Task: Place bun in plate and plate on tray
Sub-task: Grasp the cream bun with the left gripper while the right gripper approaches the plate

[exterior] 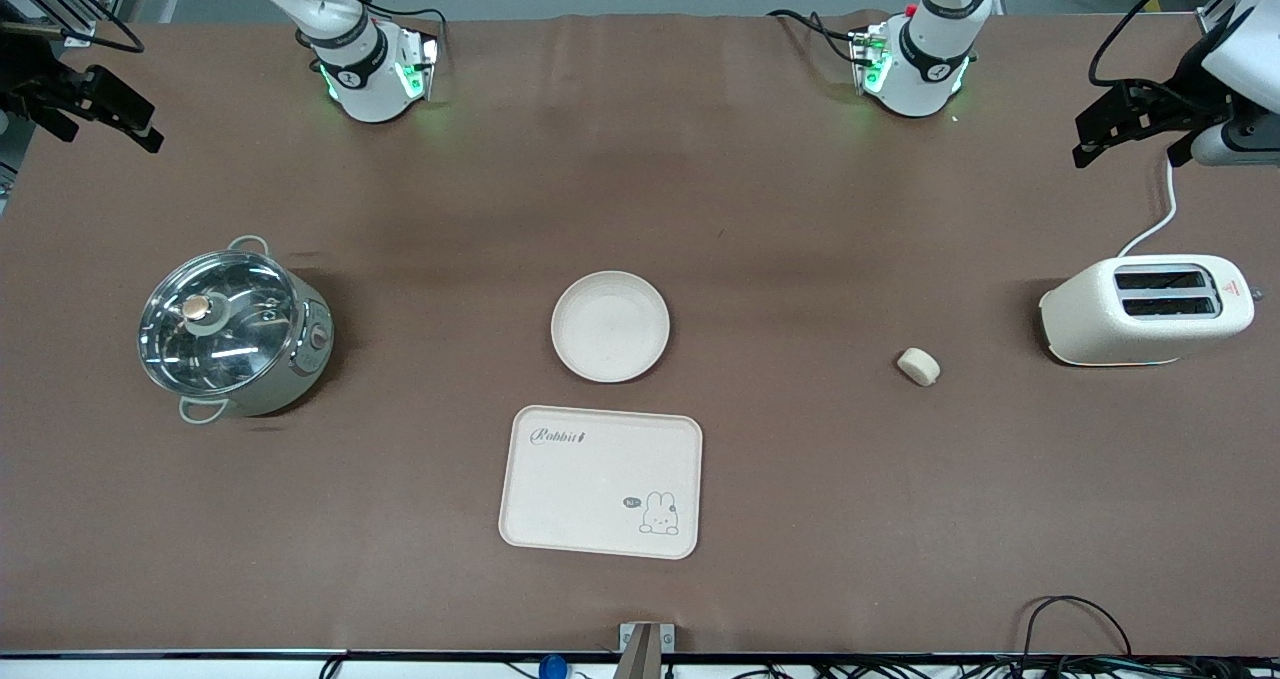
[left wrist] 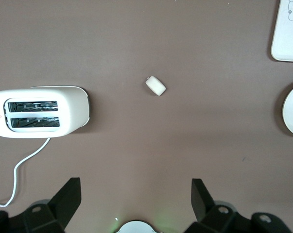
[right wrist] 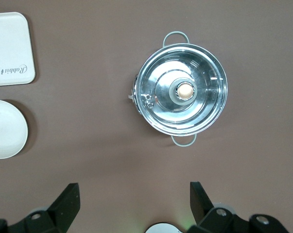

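I note the bun [exterior: 918, 366] lying at the plate's [exterior: 610, 326] three o'clock, the tray [exterior: 601, 481] bare. Left gripper [exterior: 1110, 131] and right gripper [exterior: 95, 109] wait, jaws apart. I'd descend centred, gripping the bun's rounded sides.

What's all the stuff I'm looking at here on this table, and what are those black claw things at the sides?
Small pale cream puck-shaped bun: one, on the table near the toaster.
Round cream-white plate: one, mid-table, bare.
Cream rectangular "Rabbit" tray: one, nearer the front camera than the plate, bare.
Cream two-slot toaster: one, at the left arm's end.
Steel pot with glass lid: one, at the right arm's end.
Brown table: one.
Left gripper: black, open, waiting above its table end.
Right gripper: black, open, waiting above its end.
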Robot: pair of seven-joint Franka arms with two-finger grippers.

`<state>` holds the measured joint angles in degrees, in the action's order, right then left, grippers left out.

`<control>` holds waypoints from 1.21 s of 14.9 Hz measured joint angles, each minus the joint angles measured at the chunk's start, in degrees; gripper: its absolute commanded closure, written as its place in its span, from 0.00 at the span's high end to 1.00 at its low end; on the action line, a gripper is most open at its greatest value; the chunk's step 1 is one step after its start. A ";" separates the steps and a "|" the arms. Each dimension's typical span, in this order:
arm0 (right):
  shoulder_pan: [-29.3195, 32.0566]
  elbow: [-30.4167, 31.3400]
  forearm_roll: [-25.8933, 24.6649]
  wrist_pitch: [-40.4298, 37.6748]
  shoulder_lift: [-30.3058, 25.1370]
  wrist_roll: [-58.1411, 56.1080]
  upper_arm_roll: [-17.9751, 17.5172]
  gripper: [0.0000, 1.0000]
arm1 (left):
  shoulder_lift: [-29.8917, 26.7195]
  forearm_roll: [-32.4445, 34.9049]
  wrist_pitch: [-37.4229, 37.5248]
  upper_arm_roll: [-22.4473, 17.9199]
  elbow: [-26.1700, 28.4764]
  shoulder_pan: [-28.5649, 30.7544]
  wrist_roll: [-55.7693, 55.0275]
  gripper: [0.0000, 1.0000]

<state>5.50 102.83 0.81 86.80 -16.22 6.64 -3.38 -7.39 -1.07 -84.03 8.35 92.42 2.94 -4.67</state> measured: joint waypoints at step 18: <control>-15.44 18.03 11.14 28.68 13.39 6.93 -1.20 1.00 | 21.36 0.00 -29.58 -0.03 9.70 0.05 -13.65 1.00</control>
<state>-9.95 120.86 11.94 115.48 -2.82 13.56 -4.58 13.96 -1.07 -113.61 8.32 102.12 2.99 -18.32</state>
